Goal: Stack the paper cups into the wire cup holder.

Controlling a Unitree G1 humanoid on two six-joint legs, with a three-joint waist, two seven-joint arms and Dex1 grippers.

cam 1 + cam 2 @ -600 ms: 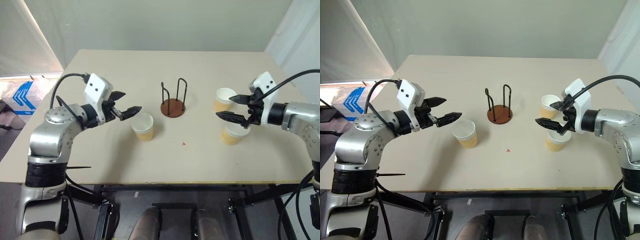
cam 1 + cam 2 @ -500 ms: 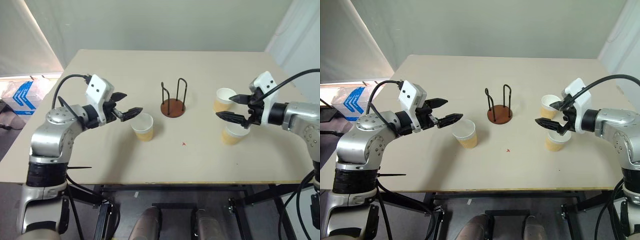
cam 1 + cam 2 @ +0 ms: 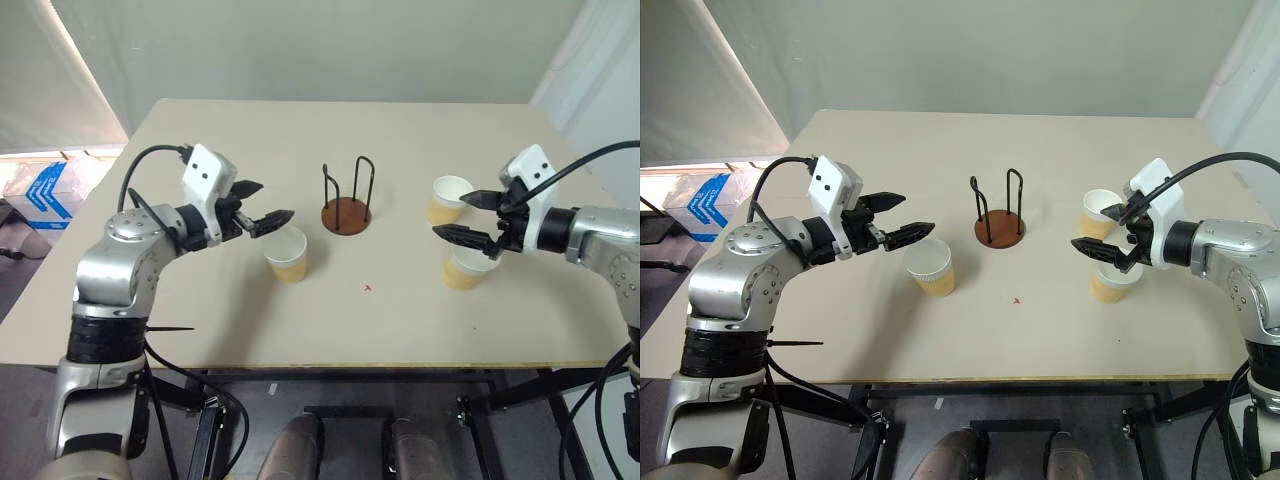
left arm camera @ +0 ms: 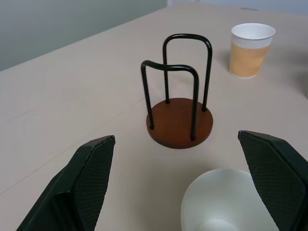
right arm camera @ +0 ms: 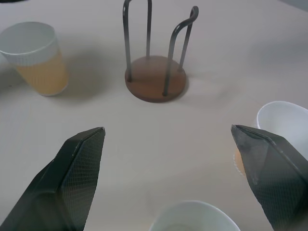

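Three cups upright on the table [image 3: 200,340], none in the holder [image 3: 346,207] at mid-table, its wire loops bare.

Left claw [image 3: 258,207] spread wide, gripping nothing, poised above the table and aimed inward toward the holder. Left cup [image 3: 286,253] just below and past the fingertips, untouched; seen along the wrist, rim of that cup [image 4: 226,199] low between the two fingers [image 4: 89,180], nearer the one on the table's near side, with the holder [image 4: 179,120] straight beyond.

Right claw [image 3: 461,215] likewise spread wide and empty, raised over the table, aimed inward. Two cups on that side: far cup [image 3: 448,199] just beside the upper fingertip, not touching as far as can be told; near cup [image 3: 466,267] directly beneath the lower finger, partly hidden by it, contact not clear. From the right wrist, near cup's rim [image 5: 195,216] low between the fingers [image 5: 72,178], far cup [image 5: 284,122] close against the other finger, holder [image 5: 155,79] ahead, left cup [image 5: 36,57] to the left of it.

Holder well apart from both claws, roughly midway between them. Blue-printed box [image 3: 45,192] on the floor off the table's left edge.
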